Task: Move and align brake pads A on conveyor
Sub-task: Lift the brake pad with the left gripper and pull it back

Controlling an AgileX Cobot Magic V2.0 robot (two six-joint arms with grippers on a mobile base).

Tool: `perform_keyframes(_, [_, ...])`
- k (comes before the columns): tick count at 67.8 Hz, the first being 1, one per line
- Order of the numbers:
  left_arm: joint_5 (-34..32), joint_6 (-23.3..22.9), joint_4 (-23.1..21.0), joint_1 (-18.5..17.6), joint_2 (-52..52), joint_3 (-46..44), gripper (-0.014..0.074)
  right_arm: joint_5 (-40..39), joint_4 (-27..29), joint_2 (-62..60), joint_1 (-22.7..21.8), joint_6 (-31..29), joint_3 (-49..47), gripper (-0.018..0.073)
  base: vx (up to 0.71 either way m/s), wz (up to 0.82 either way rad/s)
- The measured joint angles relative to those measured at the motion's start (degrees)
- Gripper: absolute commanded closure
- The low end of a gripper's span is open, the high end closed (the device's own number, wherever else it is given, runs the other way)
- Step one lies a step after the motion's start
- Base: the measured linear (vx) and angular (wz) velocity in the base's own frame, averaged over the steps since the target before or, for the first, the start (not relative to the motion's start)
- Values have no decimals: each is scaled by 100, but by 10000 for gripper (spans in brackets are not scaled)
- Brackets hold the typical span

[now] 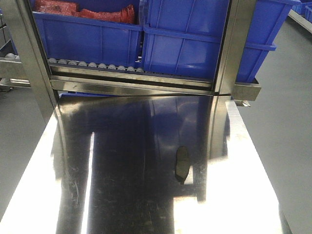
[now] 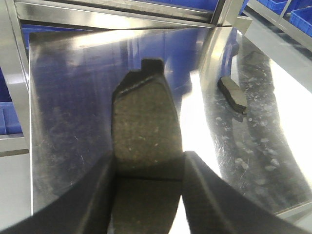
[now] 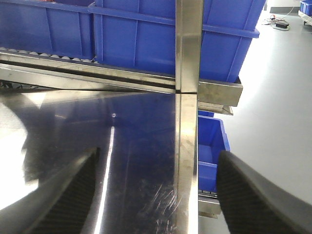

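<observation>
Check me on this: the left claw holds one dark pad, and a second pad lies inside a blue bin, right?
Not quite. The left claw holds one dark pad, but the second pad lies on the shiny steel tabletop, as the front view shows.

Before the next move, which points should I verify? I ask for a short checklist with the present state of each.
1. ok: left gripper shut on held pad.
2. ok: fingers clamp it near its groove.
3. ok: right gripper open, empty.
4. ok: second pad lies flat on table, apart from both grippers.
5. cannot tell: where the conveyor is; no view shows it.
</observation>
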Motion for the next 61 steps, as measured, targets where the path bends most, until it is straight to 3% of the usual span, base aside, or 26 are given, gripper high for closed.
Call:
perform_keyframes(32, [0,0,0,0,0,0,603,0,0,0,0,0,0,54,0,0])
perform_keyframes(51, [0,0,0,0,0,0,603,-503,146,6,0,0,0,54,0,0])
perform_keyframes(61, [0,0,0,0,0,0,603,-397,240,530,0,0,-291,54,0,0])
